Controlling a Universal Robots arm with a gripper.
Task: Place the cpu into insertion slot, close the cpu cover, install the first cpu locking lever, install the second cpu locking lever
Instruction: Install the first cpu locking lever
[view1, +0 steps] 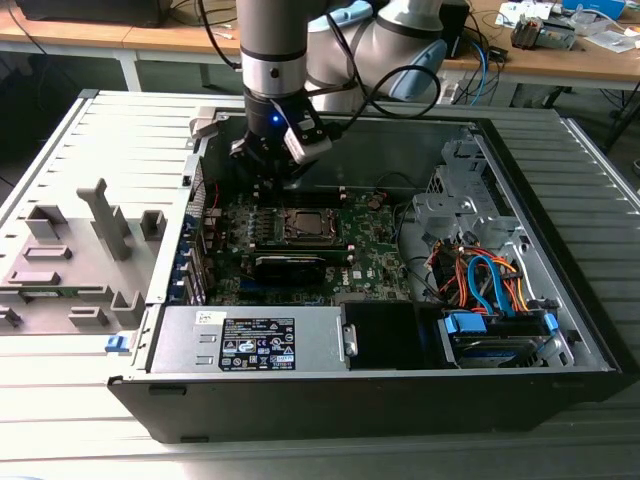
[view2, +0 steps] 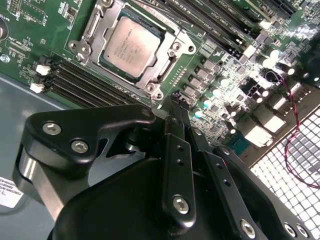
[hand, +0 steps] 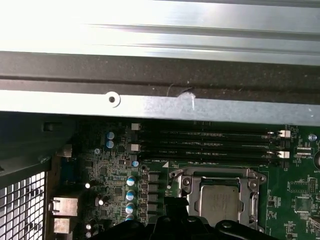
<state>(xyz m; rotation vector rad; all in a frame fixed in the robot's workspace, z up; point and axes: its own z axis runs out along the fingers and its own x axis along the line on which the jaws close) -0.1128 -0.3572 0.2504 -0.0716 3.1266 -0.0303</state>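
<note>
Now the cpu (view2: 131, 46) under its shut cpu cover (view2: 172, 51), the tool (view2: 176, 98) pinched narrow just beside, holding nothing.

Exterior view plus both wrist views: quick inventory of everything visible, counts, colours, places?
cpu: one, silvery-grey, seated in the insertion slot.
insertion slot: one, silver surround, on the green motherboard.
cpu cover: one, silver frame, lying around the chip as far as both wrist views show.
motherboard: one, green, inside the case.
computer case: one, black and grey, lying open on the slatted table.
power supply: one, grey, at the near side of the case.
cable bundle: orange, blue and red, on the exterior view's right.
grey fixture: one, on the exterior view's left.
gripper: one, black, fingers together, hanging over the board just beside the socket, holding nothing.
</note>
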